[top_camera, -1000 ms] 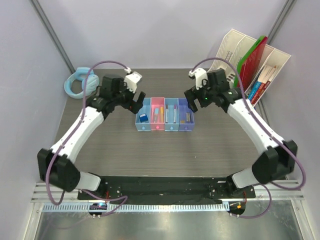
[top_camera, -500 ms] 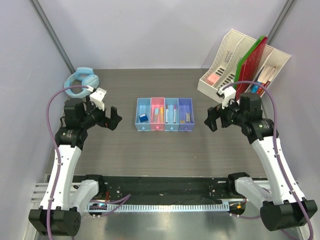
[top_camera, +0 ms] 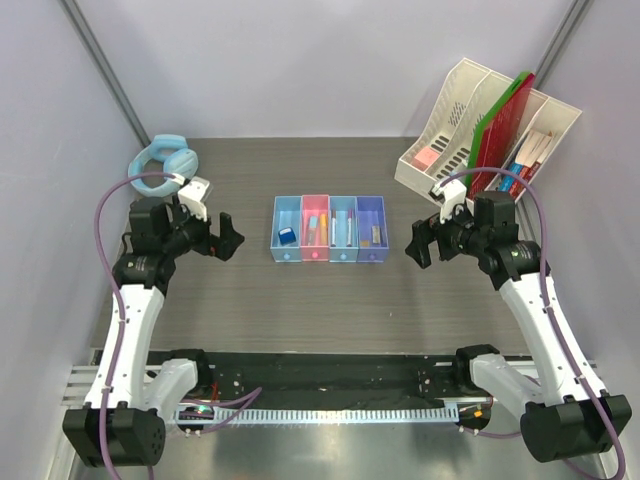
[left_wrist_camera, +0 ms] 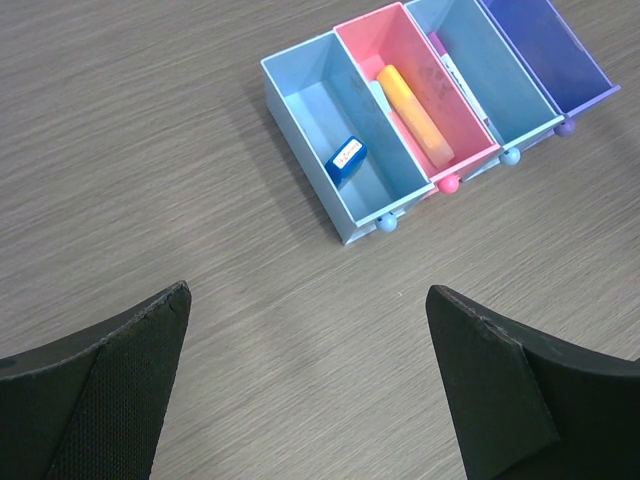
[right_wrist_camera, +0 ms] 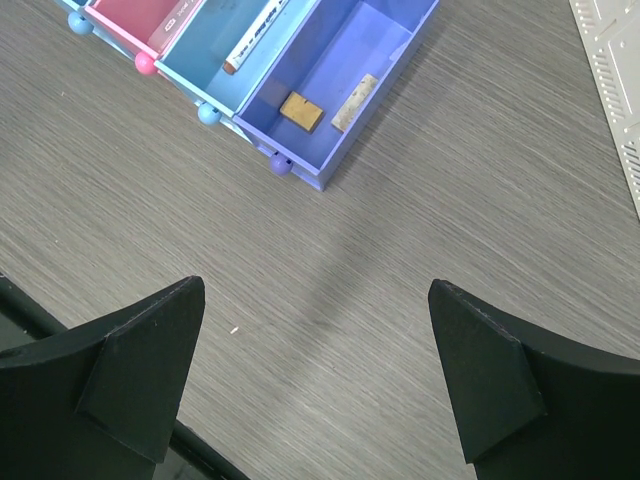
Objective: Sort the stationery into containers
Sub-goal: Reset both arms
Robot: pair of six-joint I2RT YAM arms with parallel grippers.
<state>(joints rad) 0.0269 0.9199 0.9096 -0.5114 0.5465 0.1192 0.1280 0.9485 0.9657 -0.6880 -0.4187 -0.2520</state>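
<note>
The row of four bins (top_camera: 329, 229) stands mid-table: blue, pink, blue, purple. The first blue bin (left_wrist_camera: 330, 165) holds a blue block (left_wrist_camera: 346, 158). The pink bin (left_wrist_camera: 425, 95) holds a yellow marker (left_wrist_camera: 414, 115). The second blue bin (right_wrist_camera: 240, 50) holds a white pen (right_wrist_camera: 254, 35). The purple bin (right_wrist_camera: 345, 85) holds a gold clip (right_wrist_camera: 301, 111) and a grey eraser (right_wrist_camera: 354, 102). My left gripper (top_camera: 228, 238) is open and empty, left of the bins. My right gripper (top_camera: 418, 243) is open and empty, right of them.
Light blue headphones (top_camera: 160, 160) lie at the back left corner. A cream slotted file organiser (top_camera: 487, 130) with red and green folders (top_camera: 505, 120) stands at the back right. A black strip (top_camera: 330, 375) runs along the near table edge.
One second ago both grippers were close in at either end of the bin row. Both arms have pulled back to the sides, and in the last half second they barely shifted.
</note>
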